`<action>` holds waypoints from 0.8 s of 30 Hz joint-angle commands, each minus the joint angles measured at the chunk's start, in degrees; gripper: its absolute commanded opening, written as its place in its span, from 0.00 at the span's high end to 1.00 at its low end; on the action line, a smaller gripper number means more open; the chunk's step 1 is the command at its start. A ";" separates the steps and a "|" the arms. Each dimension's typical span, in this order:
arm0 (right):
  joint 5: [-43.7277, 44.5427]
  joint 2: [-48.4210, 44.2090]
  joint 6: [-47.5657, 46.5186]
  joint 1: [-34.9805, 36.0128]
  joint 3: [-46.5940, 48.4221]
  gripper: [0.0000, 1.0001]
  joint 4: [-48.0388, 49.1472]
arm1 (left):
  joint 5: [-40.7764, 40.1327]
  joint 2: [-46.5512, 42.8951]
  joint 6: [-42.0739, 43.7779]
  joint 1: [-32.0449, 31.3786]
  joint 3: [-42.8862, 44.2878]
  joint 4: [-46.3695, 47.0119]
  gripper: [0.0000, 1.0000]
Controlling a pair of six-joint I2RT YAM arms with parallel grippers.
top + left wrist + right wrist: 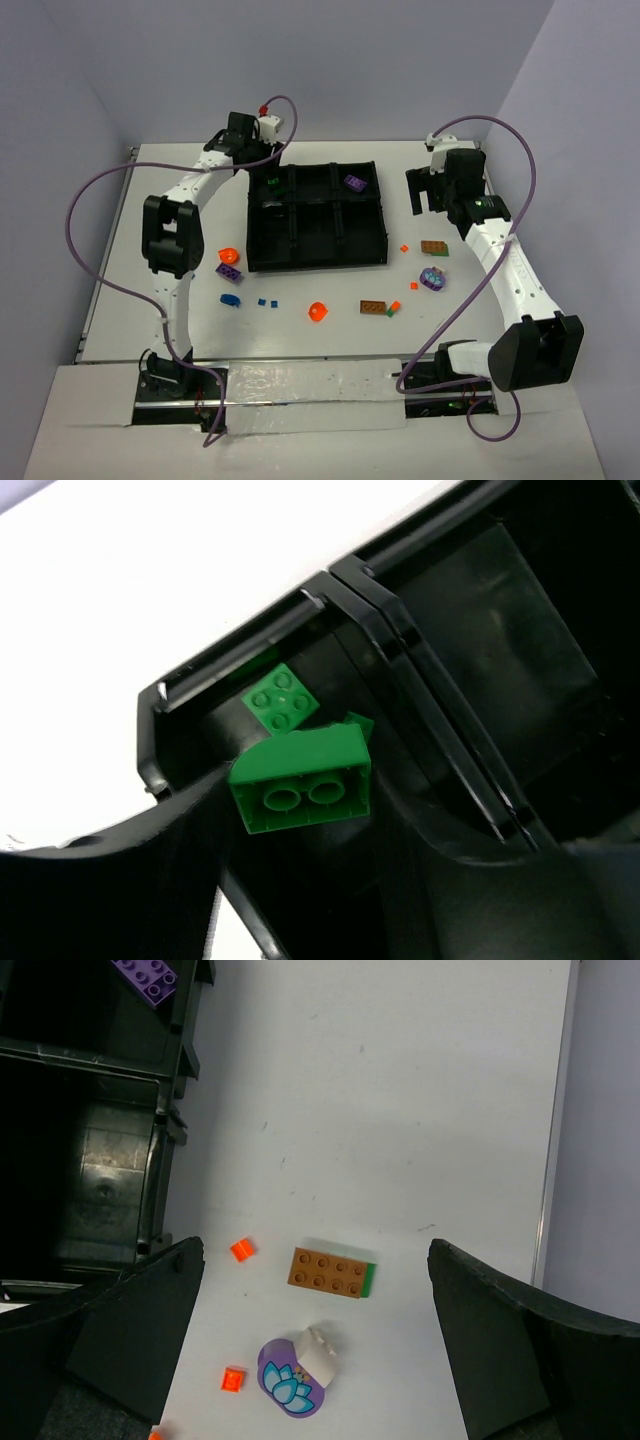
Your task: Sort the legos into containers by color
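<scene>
Left gripper (265,165) is down over the far-left corner compartment of the black tray (315,265). In its wrist view a green brick (300,785) sits tilted between the fingers, underside with 2 tubes facing the camera and its left edge against the left finger (150,870). Can't tell whether the jaws are clamped on it or clear of it. Below it, a green plate (283,700) with 4 studs lies flat in the corner of that compartment.

Right gripper (428,195) hangs over the table (500,330) just right of the tray, jaws spread wide, nothing between them. Under it on the table:
- brown brick (328,1272) with a green edge
- purple round piece (290,1388) with a flower print, white bit on top
- 2 small orange bits (241,1250) nearby

Purple brick (355,182) is in the far-right compartment.

Loose on the table near the tray's front wall:
- orange piece (229,255) touching a second purple brick (229,270) at front-left
- 3 blue bits (229,298)
- another orange piece (318,311)
- second brown brick (373,307)
</scene>
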 commanded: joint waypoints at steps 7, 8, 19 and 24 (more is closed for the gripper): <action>-0.80 0.99 0.81 -0.22 2.63 0.00 1.81 | -0.96 -1.74 0.99 -0.17 8.86 0.59 0.14; -1.12 1.13 1.00 -0.23 2.77 0.00 1.67 | -0.80 -2.64 1.13 -0.09 10.50 -0.66 0.14; -3.73 -0.25 -1.16 -0.15 1.58 0.00 1.58 | 34.49 -28.81 52.74 18.99 -15.10 -36.96 0.25; -4.11 -0.42 -1.24 -0.05 0.74 0.00 1.20 | 31.57 -39.02 84.01 26.61 -33.15 -50.62 0.24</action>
